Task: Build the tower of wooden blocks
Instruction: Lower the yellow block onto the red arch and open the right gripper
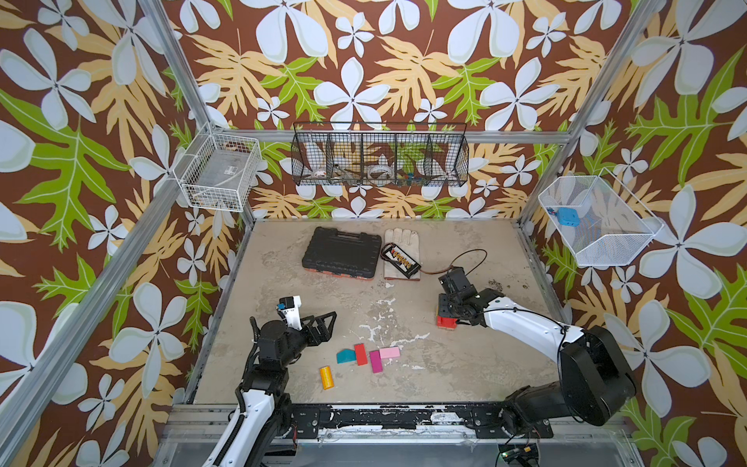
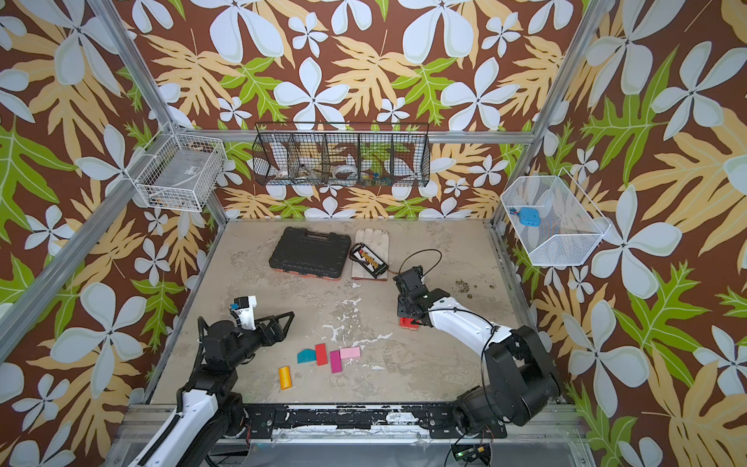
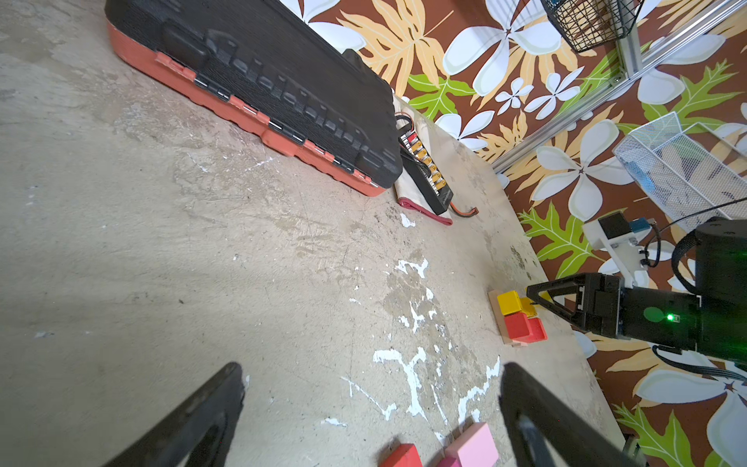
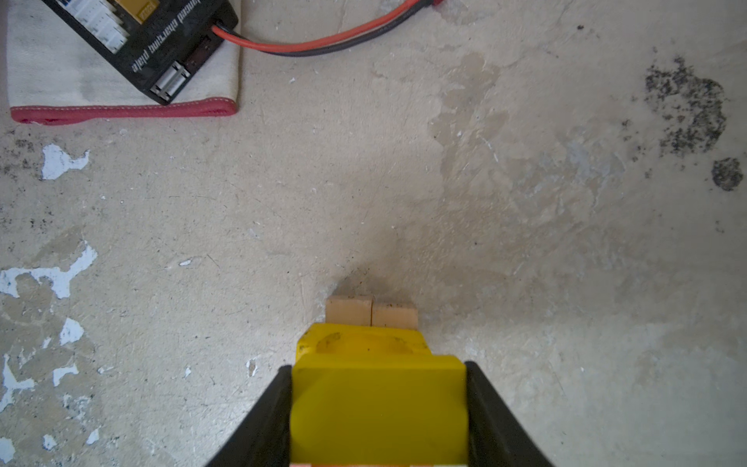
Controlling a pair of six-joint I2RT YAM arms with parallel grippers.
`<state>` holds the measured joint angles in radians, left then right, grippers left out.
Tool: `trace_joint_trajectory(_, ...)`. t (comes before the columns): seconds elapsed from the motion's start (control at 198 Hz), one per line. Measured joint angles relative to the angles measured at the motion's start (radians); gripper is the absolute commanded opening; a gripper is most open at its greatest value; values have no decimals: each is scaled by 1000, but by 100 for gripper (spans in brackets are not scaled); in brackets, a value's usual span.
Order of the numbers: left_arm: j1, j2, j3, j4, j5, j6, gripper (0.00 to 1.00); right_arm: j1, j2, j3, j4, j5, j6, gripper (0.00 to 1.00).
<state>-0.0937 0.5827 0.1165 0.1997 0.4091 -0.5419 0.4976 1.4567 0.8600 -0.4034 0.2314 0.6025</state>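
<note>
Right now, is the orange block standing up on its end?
No, the orange cylinder lies flat on its long side on the table.

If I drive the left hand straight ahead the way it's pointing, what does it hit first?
Probably bare table: the open left hand tilts down at it, nothing between. Farther along that line lies the glove; the tower sits off to the side. Depth is unclear.
</note>
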Motion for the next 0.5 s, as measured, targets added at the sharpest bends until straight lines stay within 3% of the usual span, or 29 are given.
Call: trace_joint_trajectory(0.504, 0, -3, -2, 0, 4, 0, 100, 0, 19, 0, 1, -17, 11, 47)
